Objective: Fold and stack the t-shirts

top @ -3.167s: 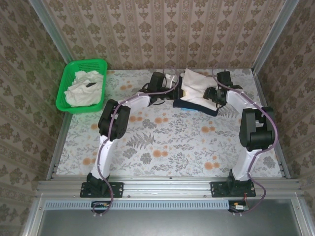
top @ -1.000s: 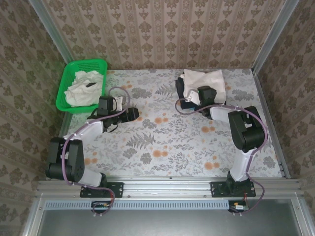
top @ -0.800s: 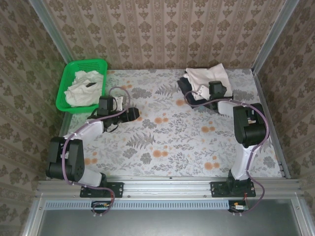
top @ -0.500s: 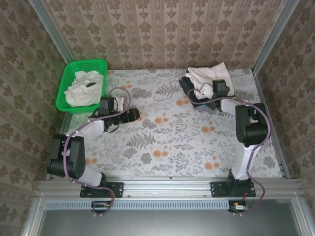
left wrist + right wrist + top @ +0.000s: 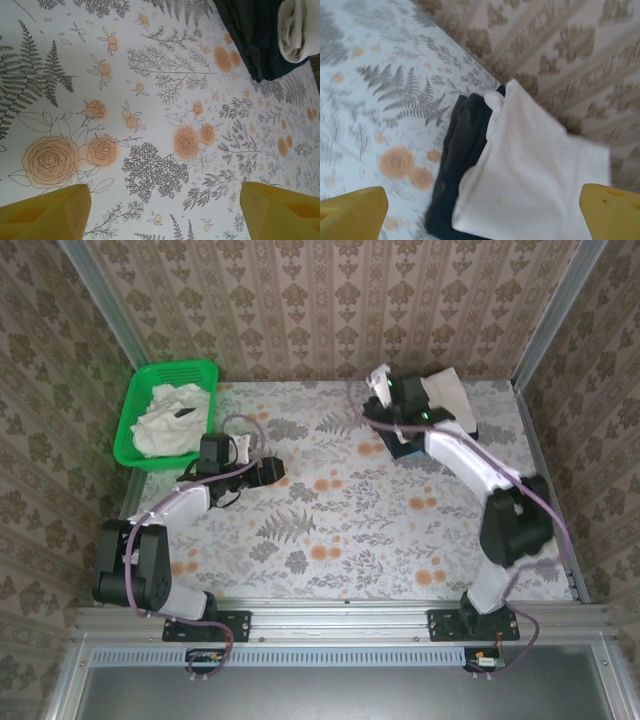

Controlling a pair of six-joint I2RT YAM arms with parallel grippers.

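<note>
- The right gripper [image 5: 480, 215] hangs above the far right corner of the table. Its yellow fingers are spread wide and pinch nothing, a stance that suits an arm standing clear of the cloth rather than working it.
- Beneath it lies the folded t-shirt [image 5: 530, 175], off-white, resting on a dark folded garment [image 5: 460, 145] whose edge shows along one side. The pile sits close to the back wall [image 5: 545, 45], probably so that the middle of the table stays free for folding.
- The left gripper [image 5: 162, 212] hovers low over the flowered table [image 5: 150, 100], fingers spread apart and empty. From there the corner of the dark garment shows well away across the cloth.
- The crumpled t-shirts [image 5: 170, 420] lie heaped in the green mesh basket [image 5: 175, 366] at the far left corner, near the left wrist. I judge that arm is the better placed to fetch the next one.
- Between basket and pile runs a broad stretch of open tablecloth — room enough, it seems, to lay a shirt flat.
- The basket's raised rim means a reach should come from above rather than from the side.
- The pile is hemmed in by the back wall and the right-hand rail, so any approach has to come from the table side.
</note>
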